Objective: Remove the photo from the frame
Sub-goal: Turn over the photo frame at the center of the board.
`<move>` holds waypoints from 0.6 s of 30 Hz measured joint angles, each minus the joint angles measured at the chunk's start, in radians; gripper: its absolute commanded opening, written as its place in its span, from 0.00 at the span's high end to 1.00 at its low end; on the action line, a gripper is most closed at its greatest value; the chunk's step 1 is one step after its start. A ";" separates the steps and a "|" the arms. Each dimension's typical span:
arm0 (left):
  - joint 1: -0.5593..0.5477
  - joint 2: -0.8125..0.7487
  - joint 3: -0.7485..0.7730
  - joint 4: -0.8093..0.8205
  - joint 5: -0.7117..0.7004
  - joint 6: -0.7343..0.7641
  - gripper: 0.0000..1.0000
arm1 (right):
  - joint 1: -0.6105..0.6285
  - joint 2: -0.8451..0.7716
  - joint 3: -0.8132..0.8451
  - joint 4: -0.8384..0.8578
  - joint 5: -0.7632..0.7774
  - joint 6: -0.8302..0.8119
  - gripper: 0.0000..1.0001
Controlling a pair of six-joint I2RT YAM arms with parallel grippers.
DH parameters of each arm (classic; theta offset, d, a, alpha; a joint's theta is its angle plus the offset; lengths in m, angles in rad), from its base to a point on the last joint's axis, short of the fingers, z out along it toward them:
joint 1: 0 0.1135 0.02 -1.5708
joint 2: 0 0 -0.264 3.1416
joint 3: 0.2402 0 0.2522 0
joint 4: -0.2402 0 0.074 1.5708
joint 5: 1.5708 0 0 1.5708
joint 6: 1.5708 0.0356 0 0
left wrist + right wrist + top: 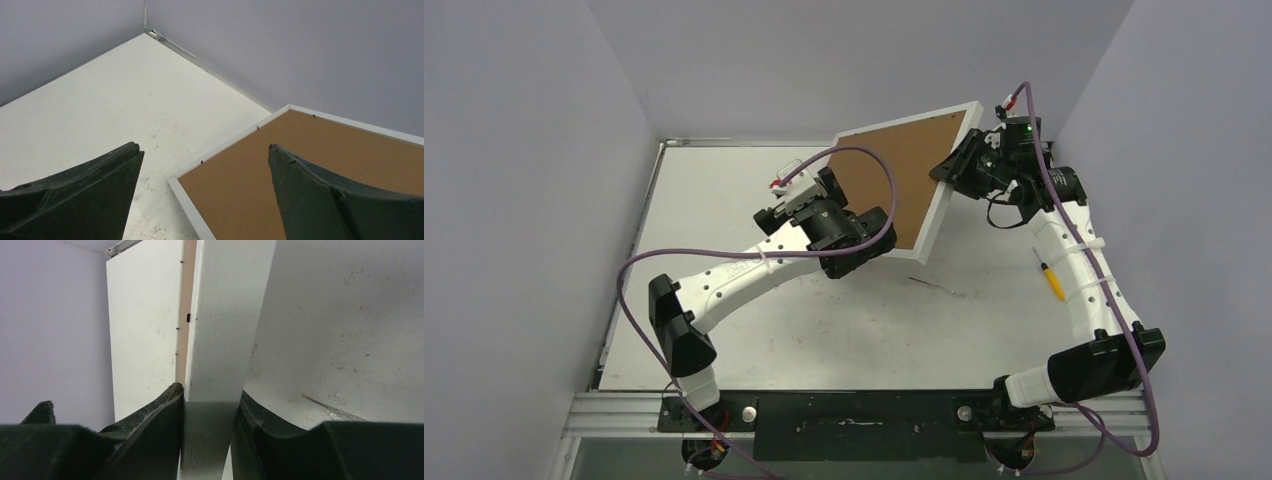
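From overhead I see the frame point(902, 180) tilted toward the far side of the surface point(754, 320), its brown back facing the camera. A yellow-handled tool point(1051, 277) lies near the right arm. The right wrist and overhead views both show the grip: the right fingers point(145, 435) are clamped on the frame's white edge, one on either side. The left wrist view shows the left fingers point(85, 195) spread wide and holding nothing, at the frame's corner, one over the brown back and one over bare surface.
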 measured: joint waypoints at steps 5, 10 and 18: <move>-0.002 0.058 0.021 0.001 -0.002 0.031 0.04 | -0.008 0.000 0.000 -0.003 -0.012 -0.017 0.95; -0.004 0.090 0.111 -0.002 -0.003 0.067 0.04 | -0.021 0.000 0.000 -0.009 -0.020 -0.023 0.95; 0.220 0.212 0.463 0.000 -0.002 0.097 0.04 | -0.034 0.000 0.000 -0.015 -0.026 -0.025 0.95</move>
